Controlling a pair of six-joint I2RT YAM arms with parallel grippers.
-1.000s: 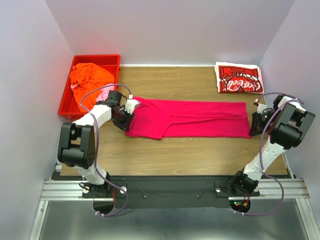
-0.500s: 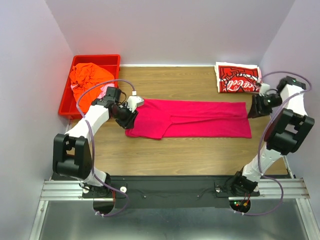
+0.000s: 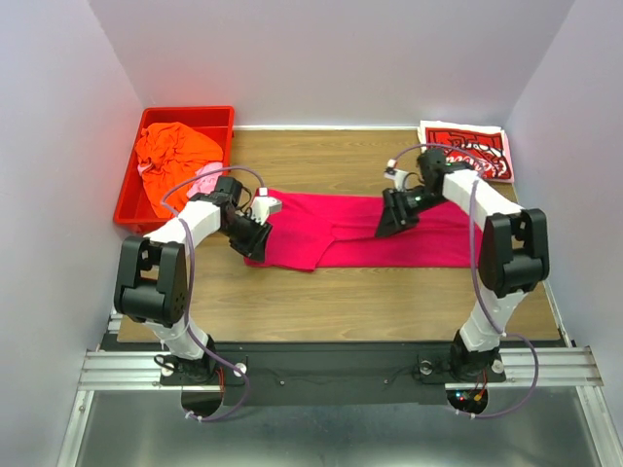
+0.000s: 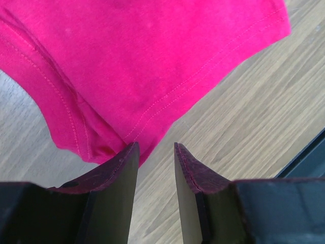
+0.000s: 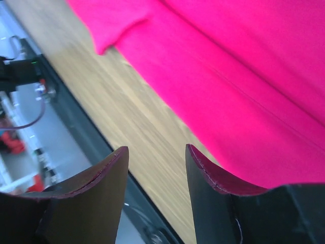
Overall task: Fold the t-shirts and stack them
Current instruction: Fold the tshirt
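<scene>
The magenta-pink t-shirt (image 3: 360,230) lies flat on the wooden table as a long strip folded lengthwise. My left gripper (image 3: 255,240) is at its near-left corner, open by a narrow gap and empty. In the left wrist view the left gripper (image 4: 155,148) is over bare wood just off the magenta shirt's hem (image 4: 152,66). My right gripper (image 3: 387,228) hovers over the middle of the strip, open and empty. In the right wrist view the right gripper (image 5: 156,150) is above the magenta shirt's near edge (image 5: 244,81). The folded Coca-Cola shirt (image 3: 465,152) lies at the back right.
A red plastic bin (image 3: 130,188) stands at the back left, holding a crumpled orange shirt (image 3: 170,154) and a light pink one (image 3: 205,179). The black rail (image 3: 331,362) runs along the table's near edge. Pale walls close in on both sides.
My right arm has swung from the shirt's right end inward to over its middle. My left gripper has shifted a little towards the shirt's near-left corner. The shirt lies as before.
</scene>
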